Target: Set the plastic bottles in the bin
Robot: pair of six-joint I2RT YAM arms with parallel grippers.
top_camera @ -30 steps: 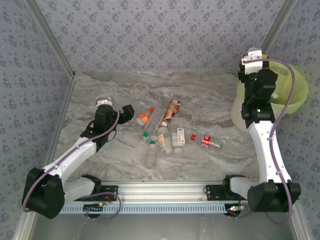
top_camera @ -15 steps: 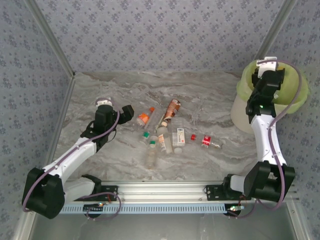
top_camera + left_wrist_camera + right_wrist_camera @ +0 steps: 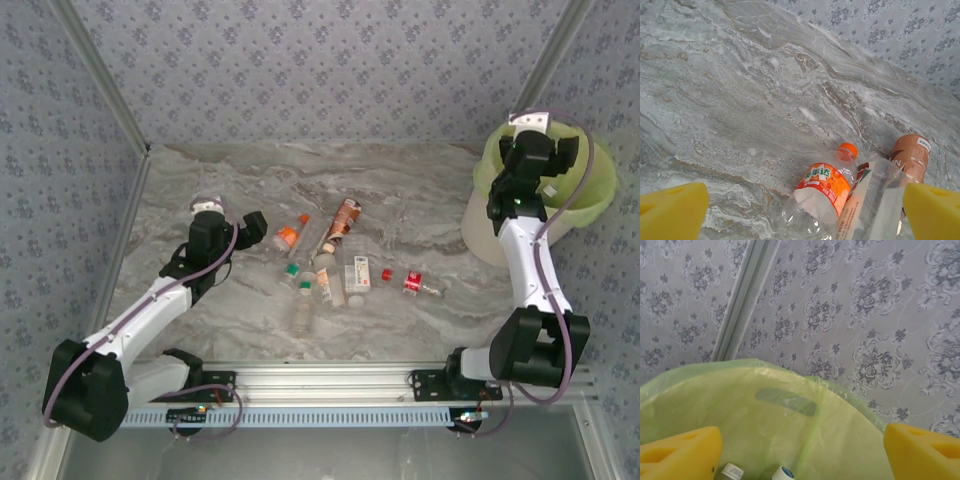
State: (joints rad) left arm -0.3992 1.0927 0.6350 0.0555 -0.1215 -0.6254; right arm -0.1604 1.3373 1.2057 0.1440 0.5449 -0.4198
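Right gripper (image 3: 802, 456) spread wide, nothing between the pads, hanging over the bin (image 3: 790, 371) at the table's right edge. Two bottle caps (image 3: 732, 471) visible down inside the green liner. Left gripper (image 3: 802, 210) also spread and empty, well above the table (image 3: 740, 100). Orange-label bottle (image 3: 824, 184) lying just ahead, brown-label bottle (image 3: 910, 155) near it. Remaining plastic bottles (image 3: 325, 268) scattered mid-table, well apart from the bin.
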